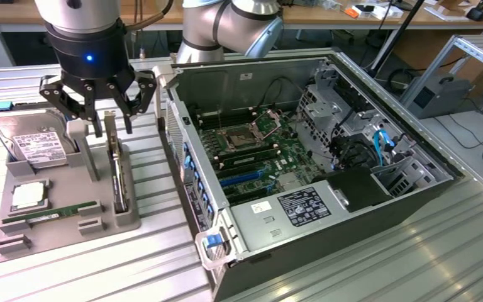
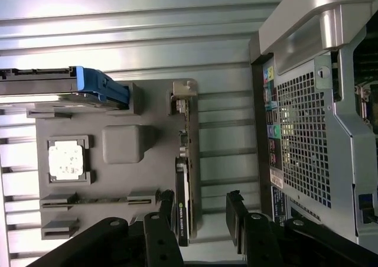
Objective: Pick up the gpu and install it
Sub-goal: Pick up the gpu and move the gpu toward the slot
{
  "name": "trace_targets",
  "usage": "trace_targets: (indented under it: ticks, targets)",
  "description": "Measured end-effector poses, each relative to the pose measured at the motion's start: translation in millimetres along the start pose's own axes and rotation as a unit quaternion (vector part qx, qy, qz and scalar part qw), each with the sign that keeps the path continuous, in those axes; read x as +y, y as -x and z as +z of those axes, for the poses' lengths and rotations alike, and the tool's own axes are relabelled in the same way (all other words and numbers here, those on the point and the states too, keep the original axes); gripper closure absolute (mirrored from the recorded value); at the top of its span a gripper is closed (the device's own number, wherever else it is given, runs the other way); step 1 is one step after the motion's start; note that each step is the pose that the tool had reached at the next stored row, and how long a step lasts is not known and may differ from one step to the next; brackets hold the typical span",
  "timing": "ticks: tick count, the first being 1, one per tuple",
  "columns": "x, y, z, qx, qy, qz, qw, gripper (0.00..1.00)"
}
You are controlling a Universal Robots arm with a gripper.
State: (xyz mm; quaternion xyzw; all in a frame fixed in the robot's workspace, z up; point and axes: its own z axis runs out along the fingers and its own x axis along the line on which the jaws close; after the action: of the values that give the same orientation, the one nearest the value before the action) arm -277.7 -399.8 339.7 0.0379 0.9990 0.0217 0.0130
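The gpu (image 1: 117, 179) is a thin card standing on edge in a slot of the grey holder tray (image 1: 65, 236), at the exterior view's left. My gripper (image 1: 114, 131) hangs above the card's nearer half, open, one finger on each side of it. In the wrist view the gpu (image 2: 184, 166) runs between my gripper's (image 2: 201, 220) two dark fingertips, closer to one of them, with a gap on the other side. Whether that nearer fingertip touches the card I cannot tell.
The tray also carries a silver hard drive (image 1: 36, 143) with a blue bracket (image 2: 97, 87), a square processor (image 1: 27, 195) and a green memory stick (image 1: 53, 214). The open computer case (image 1: 376, 207) with its motherboard (image 1: 250, 151) lies right beside the tray.
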Motion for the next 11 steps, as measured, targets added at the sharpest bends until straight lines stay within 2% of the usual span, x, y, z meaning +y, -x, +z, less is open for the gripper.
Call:
trace_targets:
  ticks: [11]
  targets:
    - [-0.3, -0.3, 4.9, 0.0000, 0.0000, 0.000, 1.0000, 0.52]
